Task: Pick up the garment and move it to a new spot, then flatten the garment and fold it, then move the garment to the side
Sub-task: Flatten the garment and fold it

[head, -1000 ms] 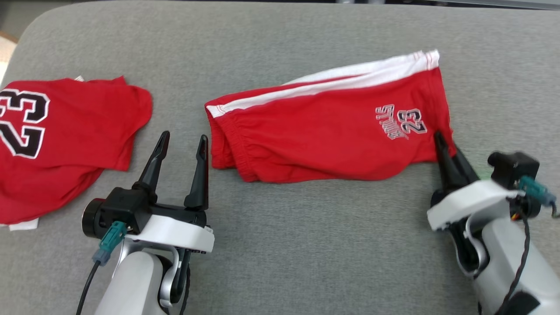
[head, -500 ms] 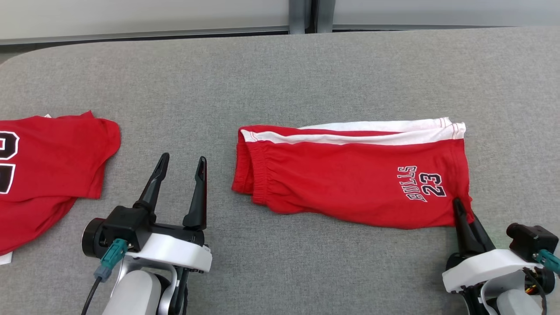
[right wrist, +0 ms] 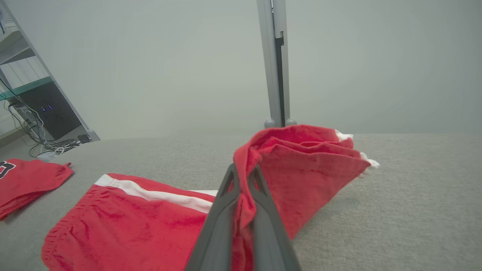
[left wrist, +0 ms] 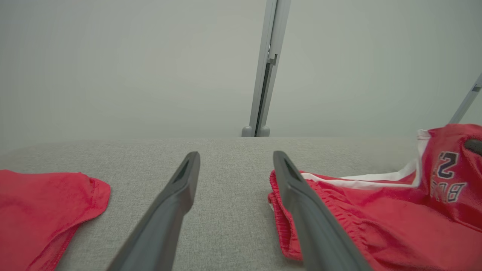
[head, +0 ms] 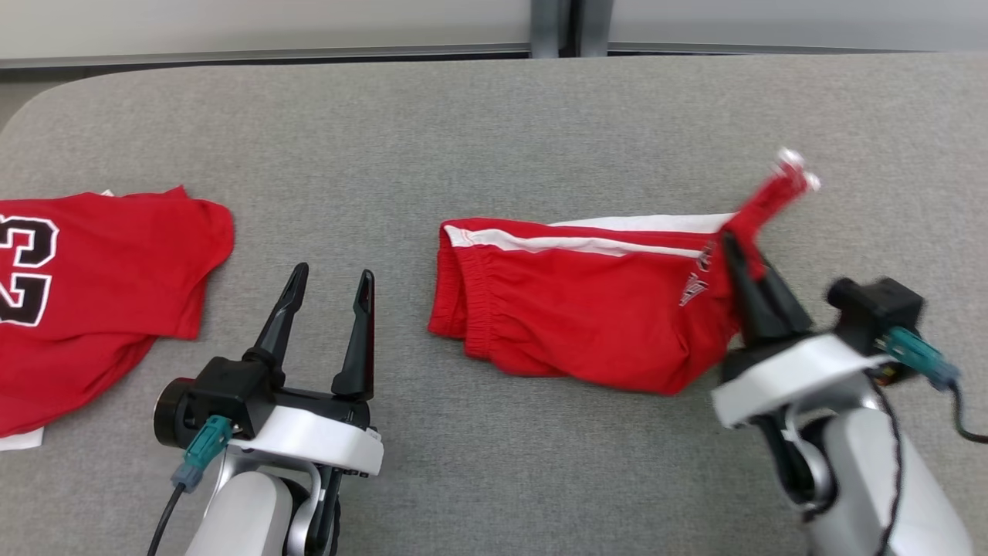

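On table [head: 494,123] | shorts [head: 587,309] long axis left-right, waistband [head: 457,297] left | right pincer [head: 729,241] grips hem [head: 779,189] | left pincer [head: 333,273] wide

Saw jersey [head: 100,286] cut by frame edge at 9 o'clock, number incomplete. On shorts [head: 571,309], raised hem [head: 791,174] at 2 o'clock blurred; I couldn't read print [head: 695,287], half hidden behind right gripper [head: 732,245], tips buried in cloth.

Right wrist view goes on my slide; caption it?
Right claw shut on the red shorts, one end raised off the grey surface.
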`<state>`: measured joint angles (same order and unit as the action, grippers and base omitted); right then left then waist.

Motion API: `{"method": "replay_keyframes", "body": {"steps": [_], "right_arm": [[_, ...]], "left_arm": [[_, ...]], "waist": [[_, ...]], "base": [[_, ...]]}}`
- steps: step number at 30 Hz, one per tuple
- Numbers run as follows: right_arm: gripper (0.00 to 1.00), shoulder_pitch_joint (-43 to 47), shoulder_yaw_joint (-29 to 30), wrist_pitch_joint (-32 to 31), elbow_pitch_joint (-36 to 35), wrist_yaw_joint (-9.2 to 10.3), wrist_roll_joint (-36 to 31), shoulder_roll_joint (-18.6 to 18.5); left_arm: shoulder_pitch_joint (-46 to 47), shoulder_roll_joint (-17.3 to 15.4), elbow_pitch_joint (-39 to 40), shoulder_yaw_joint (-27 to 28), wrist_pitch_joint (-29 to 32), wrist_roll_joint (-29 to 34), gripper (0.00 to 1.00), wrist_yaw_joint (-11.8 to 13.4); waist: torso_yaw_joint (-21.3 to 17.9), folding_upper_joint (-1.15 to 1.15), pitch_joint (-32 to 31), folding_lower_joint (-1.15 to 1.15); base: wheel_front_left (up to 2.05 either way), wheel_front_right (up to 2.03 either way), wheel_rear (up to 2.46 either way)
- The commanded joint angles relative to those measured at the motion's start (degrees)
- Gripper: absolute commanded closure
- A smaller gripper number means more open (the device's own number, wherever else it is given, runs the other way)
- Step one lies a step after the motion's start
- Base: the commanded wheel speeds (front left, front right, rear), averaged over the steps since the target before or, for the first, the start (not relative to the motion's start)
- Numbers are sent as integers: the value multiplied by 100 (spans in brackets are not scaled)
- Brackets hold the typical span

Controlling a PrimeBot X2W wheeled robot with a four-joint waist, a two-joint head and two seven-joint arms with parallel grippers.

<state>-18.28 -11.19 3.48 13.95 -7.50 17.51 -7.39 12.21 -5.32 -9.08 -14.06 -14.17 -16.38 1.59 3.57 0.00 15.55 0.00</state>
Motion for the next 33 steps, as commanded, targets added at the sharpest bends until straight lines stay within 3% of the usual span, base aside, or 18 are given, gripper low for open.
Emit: {"method": "replay_keyframes", "body": {"steps": [1,11,15,16,17,18,25,33], "right_arm": [[100,-156,-238,-79,-116,2,-19,91],[100,-558,-2120,-480,244,2,354,337],[100,-457,-2476,-451,539,2,554,324],[91,-456,-2517,-418,580,2,561,306],[41,-464,-2548,-369,601,2,568,298],[0,-476,-2586,-317,599,2,562,284],[0,-412,-2403,422,-56,2,542,4],[0,171,-582,381,-572,1,138,-89]], "left_arm": [[87,-11,-6,-13,-27,-31,0,27],[234,97,-120,-106,-71,-134,0,7],[243,126,-168,-91,-94,-182,0,32],[240,129,-177,-80,-98,-188,0,40],[236,128,-186,-70,-97,-186,0,48],[231,129,-194,-57,-99,-184,0,48],[138,41,-187,22,-103,-99,0,56],[-31,-128,-77,186,-106,-68,0,107]], "waist": [[100,0,2,0],[519,0,94,0],[561,0,111,0],[556,0,111,0],[546,0,109,0],[530,0,105,0],[319,0,-18,0],[69,0,-193,0]], "base": [[0,0,0],[0,0,0],[0,0,0],[0,0,0],[0,0,0],[0,0,0],[0,0,0],[0,0,0]]}}
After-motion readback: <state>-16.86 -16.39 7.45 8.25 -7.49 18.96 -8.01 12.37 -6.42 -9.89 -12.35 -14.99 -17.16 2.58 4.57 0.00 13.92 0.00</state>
